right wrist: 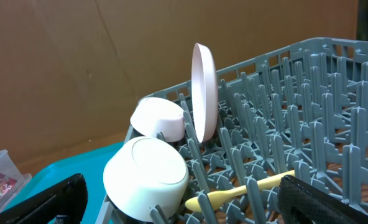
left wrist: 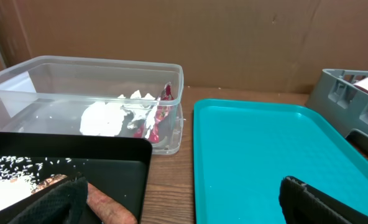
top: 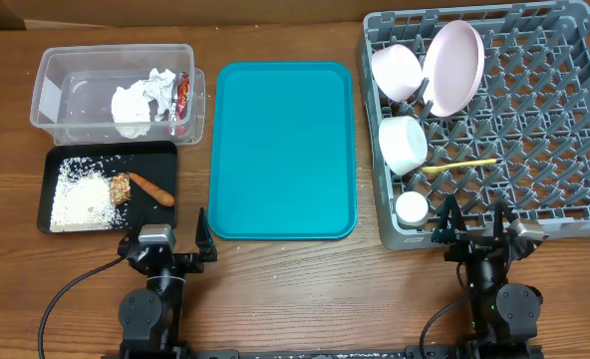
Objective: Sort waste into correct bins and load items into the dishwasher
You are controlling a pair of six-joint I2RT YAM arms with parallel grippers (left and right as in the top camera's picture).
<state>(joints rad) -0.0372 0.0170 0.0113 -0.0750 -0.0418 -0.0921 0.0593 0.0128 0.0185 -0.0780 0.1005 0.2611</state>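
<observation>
Both arms sit at the front edge of the wooden desk (top: pixel 295 289). The left hand (top: pixel 165 239) and the right hand (top: pixel 471 224) each have their fingers spread wide apart and hold nothing.

Just beyond the left hand, at the desk's front-left corner, the shallow black rectangular tray (top: pixel 160 160) holds the white rice (top: pixel 76 194), the brown crumbly food lump (top: pixel 122 187) and the orange-brown carrot-like stick (top: pixel 153 187). The stick's long axis runs slantwise towards the tray's front-right corner. Behind the tray, the clear plastic rectangular tub (top: pixel 46 90) holds the crumpled white paper (top: pixel 141 98) and the red foil wrapper (top: pixel 183 95).

The right hand points at the middle of the front edge of the large square grey plastic dish rack (top: pixel 554 120). The small white cup (top: pixel 412 207) stands in the front-left corner, and further back are two white round bowls (top: pixel 405 143) and the pale-pink round plate (top: pixel 452 68), which stands on edge. The yellow plastic spoon (top: pixel 459 166) lies across the pegs, its long axis parallel to the desk's front edge.

No waste or dish shows on the flat teal serving tray (top: pixel 282 150) between the arms, so the sorting looks finished. If anything needs resettling it is the loose spoon, and the right arm is the nearer one.
</observation>
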